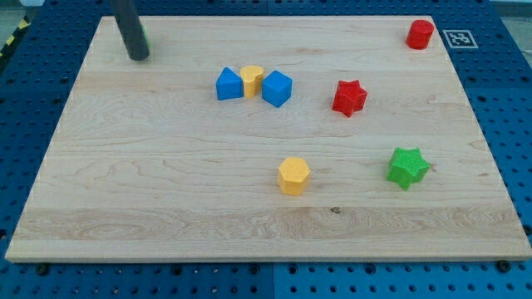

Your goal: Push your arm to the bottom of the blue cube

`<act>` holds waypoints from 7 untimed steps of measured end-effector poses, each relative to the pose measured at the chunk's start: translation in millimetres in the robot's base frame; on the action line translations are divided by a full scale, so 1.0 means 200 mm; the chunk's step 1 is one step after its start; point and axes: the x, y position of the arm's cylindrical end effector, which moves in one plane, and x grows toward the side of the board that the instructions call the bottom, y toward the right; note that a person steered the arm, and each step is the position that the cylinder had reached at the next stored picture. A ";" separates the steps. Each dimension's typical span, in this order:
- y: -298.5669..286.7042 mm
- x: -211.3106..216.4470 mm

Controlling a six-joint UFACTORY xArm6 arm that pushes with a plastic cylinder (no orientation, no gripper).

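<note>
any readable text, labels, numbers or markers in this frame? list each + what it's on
No readable words, brands or numbers anywhere.
One sign only: a black-and-white square fiducial marker, at the view's top right, on the blue perforated base just off the wooden board; it carries a pattern, no letters.
Blocks, the board and my tip show no print.
</note>
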 end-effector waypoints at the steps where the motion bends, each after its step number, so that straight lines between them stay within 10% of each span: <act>1: -0.05 -0.10; 7: -0.05 0.08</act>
